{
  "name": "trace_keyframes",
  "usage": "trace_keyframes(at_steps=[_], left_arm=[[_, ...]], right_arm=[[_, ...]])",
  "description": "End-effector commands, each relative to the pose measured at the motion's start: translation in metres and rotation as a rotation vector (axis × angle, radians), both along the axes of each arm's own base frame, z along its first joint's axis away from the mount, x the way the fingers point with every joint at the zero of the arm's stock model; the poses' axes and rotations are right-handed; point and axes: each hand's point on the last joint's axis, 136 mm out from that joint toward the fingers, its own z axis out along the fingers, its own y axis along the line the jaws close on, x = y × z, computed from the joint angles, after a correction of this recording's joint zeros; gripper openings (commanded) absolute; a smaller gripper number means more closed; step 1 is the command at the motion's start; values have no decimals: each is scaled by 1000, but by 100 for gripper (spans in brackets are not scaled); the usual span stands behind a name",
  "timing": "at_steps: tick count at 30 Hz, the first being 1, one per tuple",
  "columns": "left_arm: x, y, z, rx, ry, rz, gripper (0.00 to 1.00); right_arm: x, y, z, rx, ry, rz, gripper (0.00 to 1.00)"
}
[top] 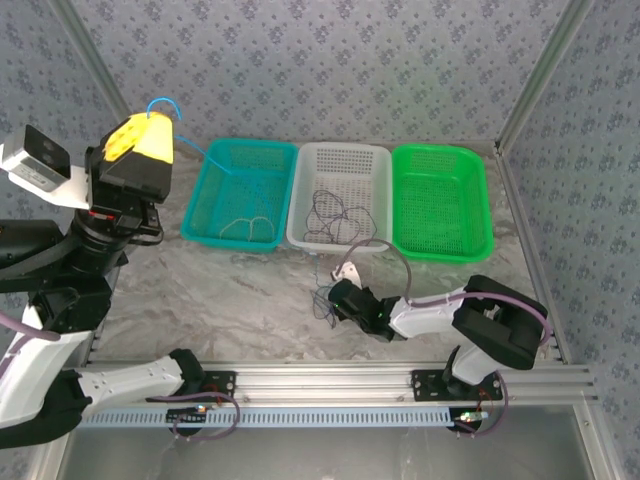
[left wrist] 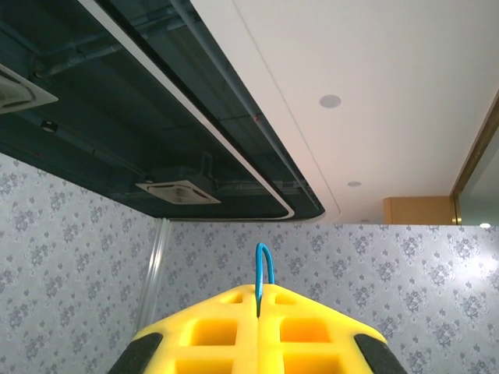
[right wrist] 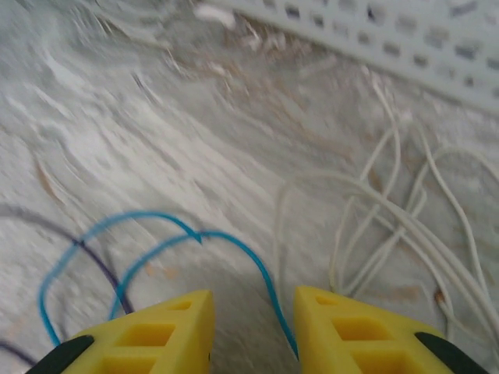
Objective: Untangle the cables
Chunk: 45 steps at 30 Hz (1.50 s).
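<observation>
- Pinches the blue cable (left wrist: pixel 263 263) in the left hand (top: pixel 157 122), yellow fingers (left wrist: pixel 210 327) pressed flat together, with a short blue loop standing out past the tips.
- Holds this hand raised well above the surface (top: pixel 250 290), at about 10 o'clock in the top view, fingers aimed up at the ceiling in its wrist view.
- Trails the blue cable from the raised hand toward 4 o'clock, down into the teal basket (top: pixel 200 215).
- Shows the right hand (right wrist: pixel 253 304) partly spread, with a clear gap between its two yellow fingers and nothing clamped.
- Sets that hand low over the surface, just at 6 o'clock of the white basket (top: pixel 300 235), forearm lying nearly flat and pointing toward 9 o'clock.
- Passes a stretch of blue cable through the gap, close beside the finger at 3 o'clock; cannot tell whether they touch, nor whether this is the same cable the left hand pinches.
- Spreads blue loops on the surface toward 10 o'clock of the right hand, crossing a dark cable (right wrist: pixel 97 265) there.
- Leaves the white cables (right wrist: pixel 390 234) in a loose heap at 2 o'clock of the right hand, apart from the fingers and near the white basket's wall.
- Holds further thin dark loops (top: pixel 340 215) inside the white basket.
</observation>
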Motion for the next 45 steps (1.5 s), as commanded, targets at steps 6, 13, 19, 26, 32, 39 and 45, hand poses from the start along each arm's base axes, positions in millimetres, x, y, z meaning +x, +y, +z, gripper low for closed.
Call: trace_keyframes(at_steps=[6,13,19,26,32,39,45], left_arm=[[-19,35,31,-81,-83,69,0],[-21,34,38,-70,-82,53,0],[-9,24,29,-50,-56,80,0],[3,17,19,-31,-27,112,0],[12,5,11,-19,-5,100,0],[24,-9,0,-6,33,90,0],[35,-20,-8,9,69,82,0]], right_arm=[[-13,-19,-23,-27,58,-78,31],[-21,-17,-33,-61,73,-72,33],[-17,-5,9,-53,-28,-49,72],[-16,0,93,34,-166,5,97],[-16,-7,174,134,-299,74,100],[-29,13,297,333,-529,329,99],[-43,27,353,358,-634,505,98]])
